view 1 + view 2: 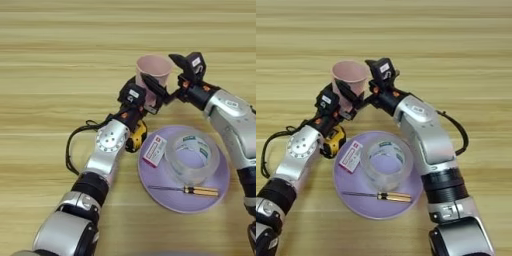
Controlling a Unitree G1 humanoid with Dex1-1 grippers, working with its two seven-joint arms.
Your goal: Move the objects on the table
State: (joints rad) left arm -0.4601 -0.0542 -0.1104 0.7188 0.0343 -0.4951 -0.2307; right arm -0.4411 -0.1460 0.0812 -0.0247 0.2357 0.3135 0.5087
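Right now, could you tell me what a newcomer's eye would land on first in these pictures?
Probably the pale pink cup beyond the middle of the wooden table, with the left gripper and right gripper meeting at it from either side. Next, nearer the robot, the lilac plate holding a clear tape roll, a small card and a screwdriver.

A lab-style test bench: a bare plank wooden table (50,45) fills the view, with two robot arms over it and a staged assortment of props — a cup (154,70), tape roll (192,156), screwdriver (185,190) on a purple plate (165,197).
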